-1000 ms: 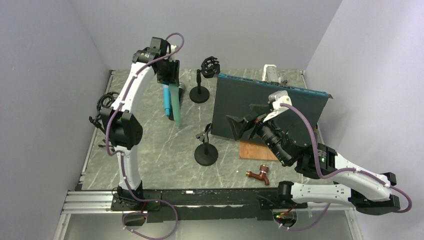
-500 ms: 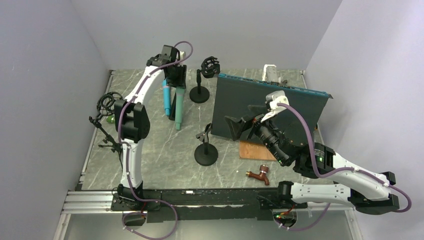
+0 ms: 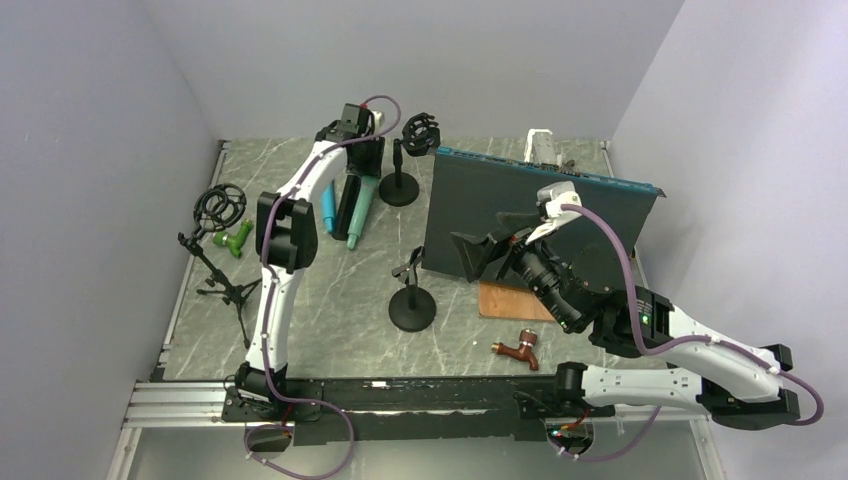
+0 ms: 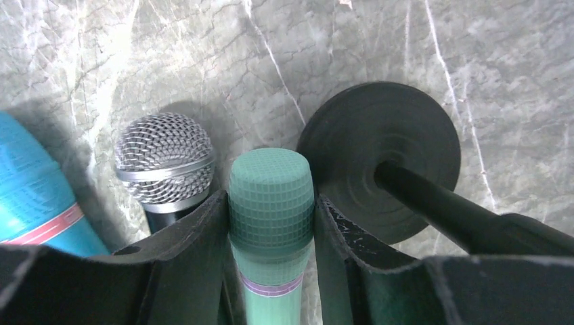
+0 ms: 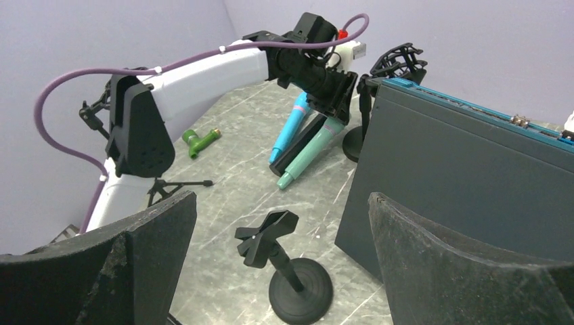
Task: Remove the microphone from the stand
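My left gripper (image 3: 362, 165) is at the far back of the table, shut on the head of a green microphone (image 3: 355, 215). In the left wrist view its jaws press both sides of the green mesh head (image 4: 271, 196). The microphone's body slants down toward the table, as the right wrist view (image 5: 308, 159) shows. Just right of it stands a black stand (image 3: 400, 185) with an empty shock mount (image 3: 420, 133). An empty clip stand (image 3: 411, 303) stands mid-table. My right gripper (image 3: 487, 240) hovers open and empty above the clip stand (image 5: 284, 254).
A blue microphone (image 3: 328, 210) and a black microphone with a silver grille (image 4: 164, 166) lie left of the green one. A large dark board (image 3: 520, 215) stands behind my right gripper. A tripod stand (image 3: 215, 270), a green fitting (image 3: 235, 240) and a brown faucet (image 3: 518, 350) lie on the table.
My left gripper has moved right, toward the shock-mount stand, with the green microphone in it. The right arm has not moved.
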`<state>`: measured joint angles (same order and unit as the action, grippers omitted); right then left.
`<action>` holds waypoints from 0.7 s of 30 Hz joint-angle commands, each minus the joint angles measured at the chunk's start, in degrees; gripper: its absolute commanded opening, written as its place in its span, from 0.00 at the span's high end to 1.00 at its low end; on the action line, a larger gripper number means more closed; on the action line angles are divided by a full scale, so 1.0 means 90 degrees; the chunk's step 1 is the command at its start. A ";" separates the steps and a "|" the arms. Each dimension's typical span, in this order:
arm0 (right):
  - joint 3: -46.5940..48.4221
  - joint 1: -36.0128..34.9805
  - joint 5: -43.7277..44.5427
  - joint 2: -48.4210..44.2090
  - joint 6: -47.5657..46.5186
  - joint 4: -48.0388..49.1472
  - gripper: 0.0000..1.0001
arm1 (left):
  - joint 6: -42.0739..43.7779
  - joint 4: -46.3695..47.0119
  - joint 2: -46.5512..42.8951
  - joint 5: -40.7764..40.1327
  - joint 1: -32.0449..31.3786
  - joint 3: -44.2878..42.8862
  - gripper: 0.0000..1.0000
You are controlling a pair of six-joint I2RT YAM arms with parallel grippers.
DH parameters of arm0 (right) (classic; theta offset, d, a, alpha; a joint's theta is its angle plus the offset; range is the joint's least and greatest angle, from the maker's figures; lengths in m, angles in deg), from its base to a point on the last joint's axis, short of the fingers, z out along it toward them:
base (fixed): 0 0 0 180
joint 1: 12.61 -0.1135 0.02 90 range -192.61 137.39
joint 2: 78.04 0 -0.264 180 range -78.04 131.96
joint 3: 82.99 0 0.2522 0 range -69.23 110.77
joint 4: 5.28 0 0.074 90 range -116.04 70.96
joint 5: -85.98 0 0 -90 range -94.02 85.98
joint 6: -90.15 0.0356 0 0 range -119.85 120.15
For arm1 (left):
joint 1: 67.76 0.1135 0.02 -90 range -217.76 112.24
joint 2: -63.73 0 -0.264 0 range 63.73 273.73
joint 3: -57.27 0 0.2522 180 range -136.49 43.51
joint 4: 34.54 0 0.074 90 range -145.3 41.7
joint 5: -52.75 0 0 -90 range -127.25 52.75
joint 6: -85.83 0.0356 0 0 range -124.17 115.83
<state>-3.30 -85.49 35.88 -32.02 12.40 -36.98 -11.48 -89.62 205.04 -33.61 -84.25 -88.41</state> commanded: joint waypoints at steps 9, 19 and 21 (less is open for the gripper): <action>0.0221 0.0023 0.0005 -0.0029 0.0106 -0.0063 0.00 | 0.0155 0.0349 -0.0249 0.0077 0.0070 0.0022 1.00; 0.0205 0.0021 -0.0005 -0.0015 0.0116 -0.0032 0.00 | -0.0054 0.0430 -0.0531 -0.0147 0.0107 0.0173 0.56; 0.0211 0.0018 -0.0015 0.0005 0.0105 -0.0013 0.00 | -0.0107 0.0391 -0.0545 -0.0177 0.0104 0.0168 0.53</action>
<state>-3.30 -85.43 35.90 -31.82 13.26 -38.35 -11.31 -86.73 204.67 -34.14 -83.50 -85.09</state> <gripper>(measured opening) 0.997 0.481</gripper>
